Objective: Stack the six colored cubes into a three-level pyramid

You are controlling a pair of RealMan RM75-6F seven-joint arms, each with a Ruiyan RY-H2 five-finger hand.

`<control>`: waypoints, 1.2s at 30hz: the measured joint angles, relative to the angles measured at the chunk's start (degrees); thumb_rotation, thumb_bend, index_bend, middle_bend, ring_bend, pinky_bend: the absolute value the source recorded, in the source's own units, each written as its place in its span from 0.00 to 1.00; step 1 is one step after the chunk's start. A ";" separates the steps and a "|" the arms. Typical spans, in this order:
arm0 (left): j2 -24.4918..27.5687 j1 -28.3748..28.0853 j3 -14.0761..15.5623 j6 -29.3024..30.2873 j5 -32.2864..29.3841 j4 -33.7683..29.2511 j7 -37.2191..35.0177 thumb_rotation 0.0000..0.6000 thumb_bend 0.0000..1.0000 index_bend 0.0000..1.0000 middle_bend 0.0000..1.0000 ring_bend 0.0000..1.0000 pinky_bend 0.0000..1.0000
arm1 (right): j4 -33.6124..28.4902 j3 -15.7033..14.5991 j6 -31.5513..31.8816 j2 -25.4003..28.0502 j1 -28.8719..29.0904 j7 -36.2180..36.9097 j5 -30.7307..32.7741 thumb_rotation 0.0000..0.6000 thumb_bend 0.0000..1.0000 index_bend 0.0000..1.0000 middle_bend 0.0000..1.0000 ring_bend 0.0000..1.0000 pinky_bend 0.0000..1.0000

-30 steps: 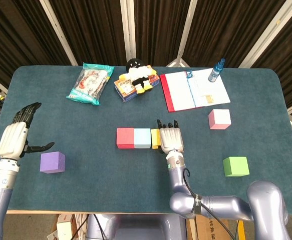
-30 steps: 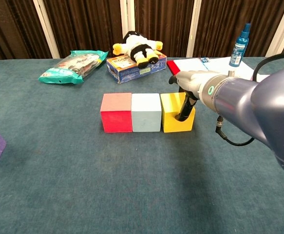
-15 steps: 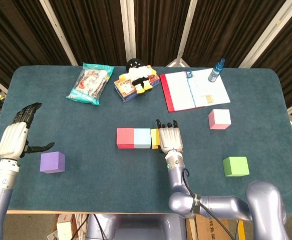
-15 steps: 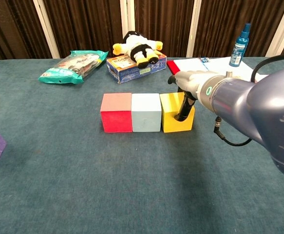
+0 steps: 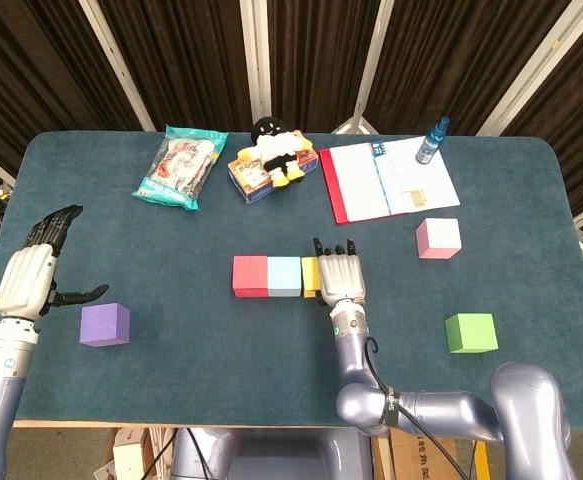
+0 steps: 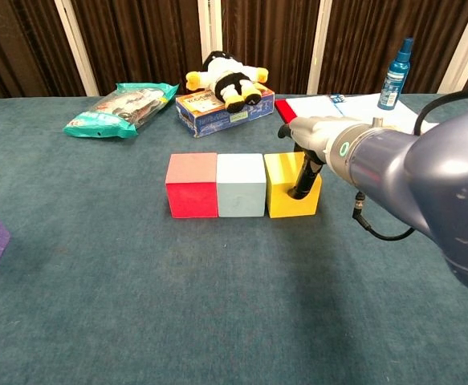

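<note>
**Three cubes in a row, right robot hand on the yellow one**

The red cube (image 5: 250, 276), light blue cube (image 5: 284, 276) and yellow cube (image 6: 286, 185) sit touching in a row mid-tabletop (image 5: 171, 350). The right robot hand (image 5: 340, 272) rests over the yellow cube, fingers extended; whether it grips cannot be told. The left robot hand (image 5: 33, 272) hovers spread, holding nothing, near the purple cube (image 5: 105, 324). The pink cube (image 5: 438, 238) and green cube (image 5: 470, 332) lie apart at right.

Six cubes are on the table: one red cube (image 5: 250, 276), one light blue cube (image 5: 284, 276), one yellow cube (image 6: 290, 195), one pink cube (image 5: 438, 238), one green cube (image 5: 471, 332) and one purple cube (image 5: 105, 324). Along the upper part of the frame are one snack bag (image 5: 175, 166), one plush toy (image 5: 272, 146), one small box (image 5: 252, 178), one open booklet (image 5: 386, 179) and one spray bottle (image 5: 432, 140).
</note>
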 measured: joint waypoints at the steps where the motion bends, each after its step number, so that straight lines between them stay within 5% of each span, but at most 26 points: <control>1: 0.00 0.00 -0.01 0.02 0.00 0.00 -0.02 1.00 0.05 0.00 0.04 0.00 0.00 | 0.05 0.04 0.04 -0.05 0.01 -0.03 0.05 1.00 0.34 0.00 0.38 0.19 0.00; 36: 0.17 -0.03 -0.02 -0.10 -0.06 0.06 -0.33 1.00 0.05 0.00 0.04 0.00 0.00 | 0.04 1.76 0.94 -0.86 0.17 -0.42 1.71 1.00 0.34 0.00 0.38 0.19 0.00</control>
